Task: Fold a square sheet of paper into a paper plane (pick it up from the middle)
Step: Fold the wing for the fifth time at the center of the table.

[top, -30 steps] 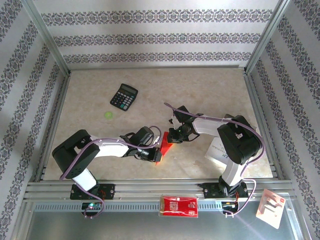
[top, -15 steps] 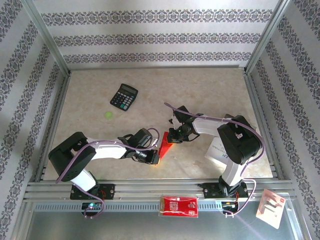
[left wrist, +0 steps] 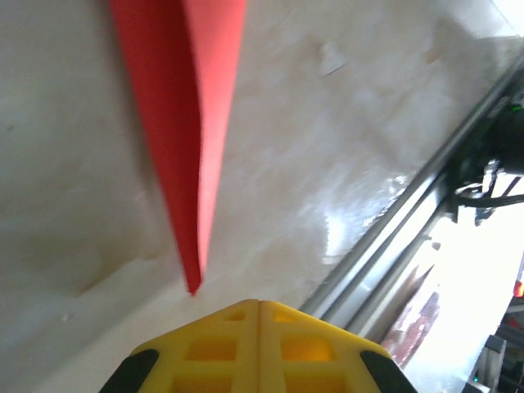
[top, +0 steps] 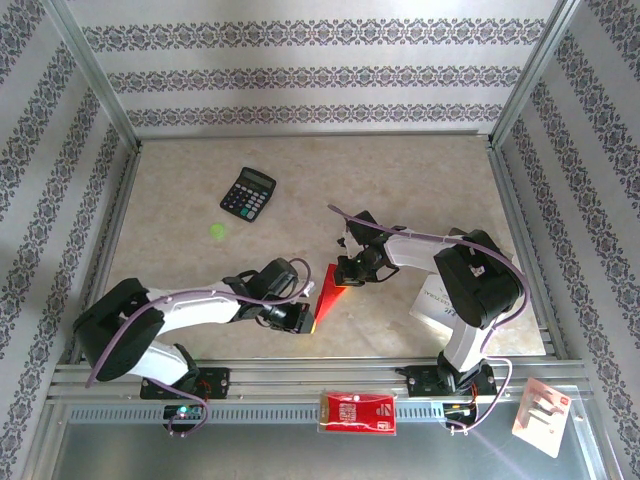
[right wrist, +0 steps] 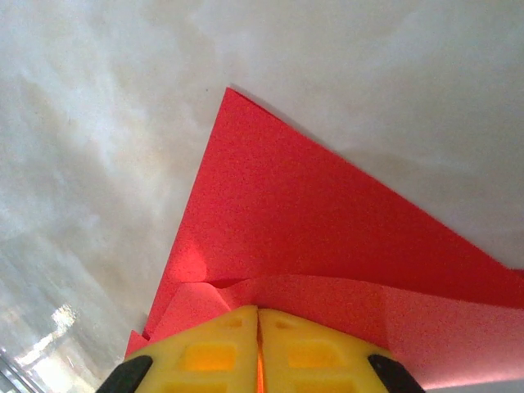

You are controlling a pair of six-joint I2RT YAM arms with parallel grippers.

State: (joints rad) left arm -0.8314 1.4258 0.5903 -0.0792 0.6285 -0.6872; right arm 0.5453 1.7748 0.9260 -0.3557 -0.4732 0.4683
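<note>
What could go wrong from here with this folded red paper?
The right gripper pinches the paper plane at one end; a pull could tear or crumple it. The left gripper sits shut just short of the pointed tip; pushing forward might bend it.

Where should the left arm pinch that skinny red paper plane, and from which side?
Probably just behind the pointed tip, coming from the near side, where the left gripper sits shut. The paper plane narrows to a folded ridge there, and the right gripper clamps its wide end, so jaws closing across the ridge would steady it.
</note>
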